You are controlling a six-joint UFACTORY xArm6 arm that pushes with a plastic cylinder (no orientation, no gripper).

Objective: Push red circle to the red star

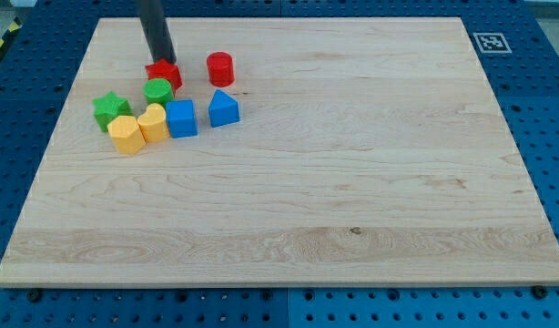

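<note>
The red circle (220, 67) stands on the wooden board near the view's top left. The red star (164, 74) lies a short gap to its left, partly hidden by a green circle. My tip (161, 60) rests at the star's top edge, touching or almost touching it, and is well left of the red circle.
A green circle (158, 91) sits just below the red star. A green star (109, 109), a yellow hexagon (126, 134), a yellow heart-like block (154, 123), a blue cube (181, 118) and a blue triangular block (223, 108) cluster below. The board's left edge (52, 137) is close.
</note>
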